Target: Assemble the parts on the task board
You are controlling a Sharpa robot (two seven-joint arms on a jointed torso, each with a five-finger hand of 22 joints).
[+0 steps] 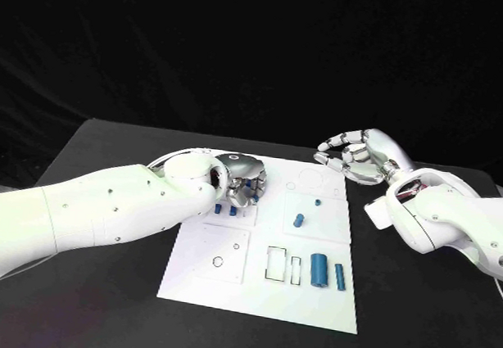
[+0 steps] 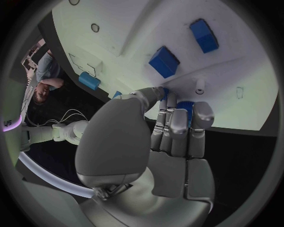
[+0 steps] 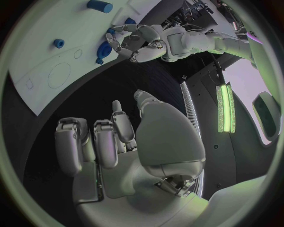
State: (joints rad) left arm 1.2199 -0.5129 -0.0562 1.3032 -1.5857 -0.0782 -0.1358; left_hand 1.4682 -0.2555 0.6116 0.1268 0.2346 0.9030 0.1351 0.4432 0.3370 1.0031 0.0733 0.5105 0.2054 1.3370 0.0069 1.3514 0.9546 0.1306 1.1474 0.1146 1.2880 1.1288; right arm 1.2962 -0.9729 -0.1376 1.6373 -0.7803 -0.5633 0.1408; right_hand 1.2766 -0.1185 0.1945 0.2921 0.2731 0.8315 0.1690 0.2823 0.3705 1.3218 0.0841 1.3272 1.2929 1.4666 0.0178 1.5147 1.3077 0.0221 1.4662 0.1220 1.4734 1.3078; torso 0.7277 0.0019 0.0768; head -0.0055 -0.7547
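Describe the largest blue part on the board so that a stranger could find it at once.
Start at the white board mid-table and go to its near right area. Two blue parts lie side by side there; the wide part is it, much thicker than the slim part on its right.

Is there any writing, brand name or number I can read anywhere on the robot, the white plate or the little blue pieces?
Only letters like "US" can be read, on the robot's body by the purple light.
The task board bears only thin outlines of circles and rectangles, no letters.
The blue parts and both hands, left hand and right hand, are unmarked.
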